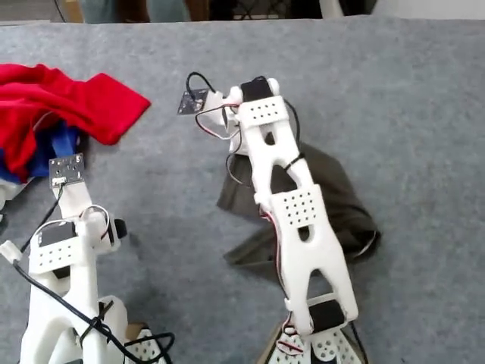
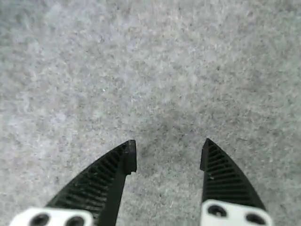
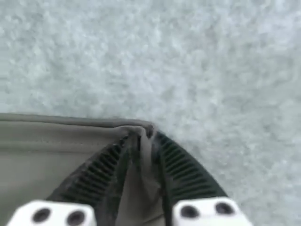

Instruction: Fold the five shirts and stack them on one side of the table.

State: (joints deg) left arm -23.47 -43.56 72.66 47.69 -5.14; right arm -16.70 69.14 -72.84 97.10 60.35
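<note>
Three bunched shirts, axis unclear: red (image 1: 68, 106), blue (image 1: 67, 142), olive (image 1: 341, 201). Right pincer (image 3: 141, 137) clamps olive's edge; left pincer (image 2: 168, 153) gapes over bench (image 1: 394, 91).

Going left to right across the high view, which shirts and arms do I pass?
Red shirt → olive shirt. Left out: the blue shirt, tucked under the red one; the left arm, in line with the red shirt; the right arm, crossing the olive shirt.

Robotics lab bench: grey felt-covered table (image 1: 409, 91), white left arm (image 1: 64, 265), white right arm (image 1: 292, 205), exposed wiring (image 1: 214, 127).
</note>
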